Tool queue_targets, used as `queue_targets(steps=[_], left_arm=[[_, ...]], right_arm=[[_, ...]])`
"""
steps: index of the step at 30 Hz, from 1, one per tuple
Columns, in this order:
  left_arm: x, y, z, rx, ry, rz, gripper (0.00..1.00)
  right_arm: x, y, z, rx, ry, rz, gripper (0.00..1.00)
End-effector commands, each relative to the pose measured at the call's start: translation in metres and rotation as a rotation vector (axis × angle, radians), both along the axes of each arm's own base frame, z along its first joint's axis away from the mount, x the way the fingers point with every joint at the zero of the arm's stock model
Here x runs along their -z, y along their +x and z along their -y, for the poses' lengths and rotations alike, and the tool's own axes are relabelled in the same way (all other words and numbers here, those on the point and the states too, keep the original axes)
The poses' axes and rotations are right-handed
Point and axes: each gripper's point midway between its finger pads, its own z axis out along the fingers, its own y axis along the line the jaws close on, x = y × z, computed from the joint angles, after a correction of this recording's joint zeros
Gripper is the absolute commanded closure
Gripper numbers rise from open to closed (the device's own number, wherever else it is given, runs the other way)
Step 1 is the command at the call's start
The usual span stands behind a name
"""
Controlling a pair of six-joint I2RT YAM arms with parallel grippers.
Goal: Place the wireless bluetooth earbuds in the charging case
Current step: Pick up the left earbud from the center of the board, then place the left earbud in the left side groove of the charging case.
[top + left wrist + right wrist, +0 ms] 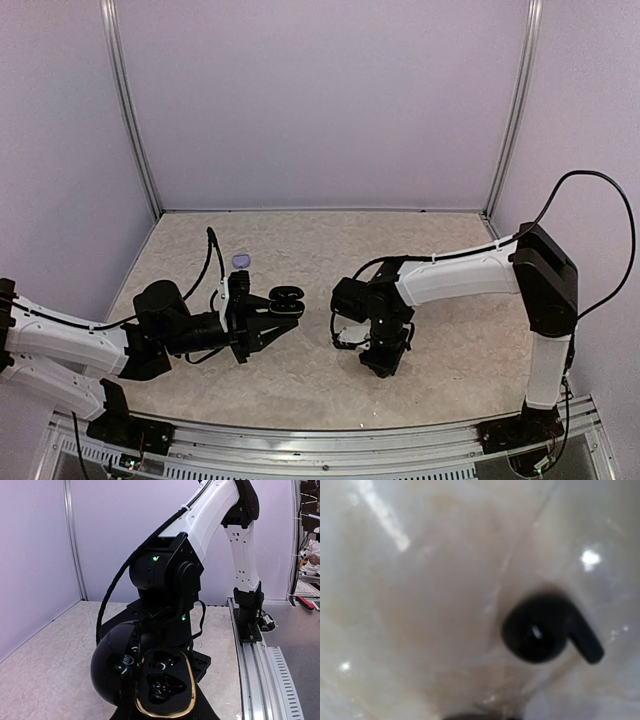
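The left gripper (278, 313) is clenched on the open black charging case (165, 682). The right gripper (385, 365), the nearer one, points down just above a black earbud (540, 630) lying flat on the table (450, 350). In the wrist view its stem runs to the lower right, and I cannot tell whether the jaws are apart.

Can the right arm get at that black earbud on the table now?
Probably yes: the right gripper points down close over the black earbud, which lies alone on bare table with nothing covering it.
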Motion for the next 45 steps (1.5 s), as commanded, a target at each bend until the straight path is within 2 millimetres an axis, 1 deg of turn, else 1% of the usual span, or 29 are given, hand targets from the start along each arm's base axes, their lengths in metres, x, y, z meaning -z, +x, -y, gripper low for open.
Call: queue_targets(steps=[1, 4, 6, 10, 14, 17, 19, 22, 26, 27, 29, 32, 35, 38, 39, 42, 45], left_arm=[[-0.010, 0.001, -0.001, 0.000, -0.032, 0.018, 1.00], [-0.010, 0.001, -0.001, 0.000, -0.036, 0.015, 1.00], [-0.010, 0.002, -0.002, -0.001, -0.039, 0.011, 1.00], [-0.014, 0.004, -0.004, -0.005, -0.056, 0.004, 1.00], [-0.016, 0.006, -0.008, -0.006, -0.075, -0.003, 1.00], [-0.018, 0.008, -0.011, -0.009, -0.090, -0.009, 1.00], [-0.019, 0.009, -0.012, -0.008, -0.096, -0.005, 1.00], [-0.023, 0.011, -0.015, -0.002, -0.122, -0.028, 1.00], [-0.027, 0.015, -0.018, -0.003, -0.143, -0.036, 1.00], [-0.027, 0.015, -0.017, -0.004, -0.144, -0.034, 1.00], [-0.028, 0.016, -0.017, -0.006, -0.144, -0.029, 1.00], [-0.029, 0.017, -0.017, -0.014, -0.143, -0.015, 1.00], [-0.030, 0.016, -0.016, -0.009, -0.144, 0.000, 1.00], [-0.029, 0.012, -0.014, 0.010, -0.138, 0.025, 1.00], [-0.028, 0.011, -0.013, 0.013, -0.131, 0.035, 1.00], [-0.026, 0.006, -0.009, 0.017, -0.109, 0.094, 1.00], [-0.024, 0.000, -0.005, 0.023, -0.089, 0.142, 1.00]], right_arm=[[-0.004, 0.000, -0.009, -0.025, 0.014, 0.005, 0.77], [-0.012, 0.003, -0.014, -0.026, 0.043, 0.023, 0.78], [-0.020, 0.010, -0.018, -0.026, 0.066, 0.062, 0.79], [-0.041, 0.019, -0.031, -0.030, 0.147, 0.121, 0.82], [-0.064, 0.030, -0.038, -0.029, 0.221, 0.209, 0.83], [-0.094, 0.042, -0.045, -0.028, 0.309, 0.312, 0.84], [-0.120, 0.049, -0.051, -0.029, 0.393, 0.381, 0.84], [-0.162, 0.053, -0.061, -0.053, 0.530, 0.468, 0.84], [-0.213, 0.046, -0.073, -0.103, 0.725, 0.530, 0.84], [-0.229, 0.044, -0.076, -0.116, 0.780, 0.548, 0.84], [-0.246, 0.043, -0.077, -0.125, 0.834, 0.576, 0.84], [-0.280, 0.030, -0.083, -0.168, 0.972, 0.587, 0.84], [-0.309, 0.016, -0.088, -0.213, 1.091, 0.607, 0.84], [-0.332, -0.003, -0.094, -0.276, 1.198, 0.627, 0.84], [-0.337, -0.009, -0.097, -0.296, 1.227, 0.625, 0.84], [-0.346, -0.029, -0.108, -0.368, 1.289, 0.605, 0.84], [-0.350, -0.049, -0.119, -0.438, 1.323, 0.588, 0.84]])
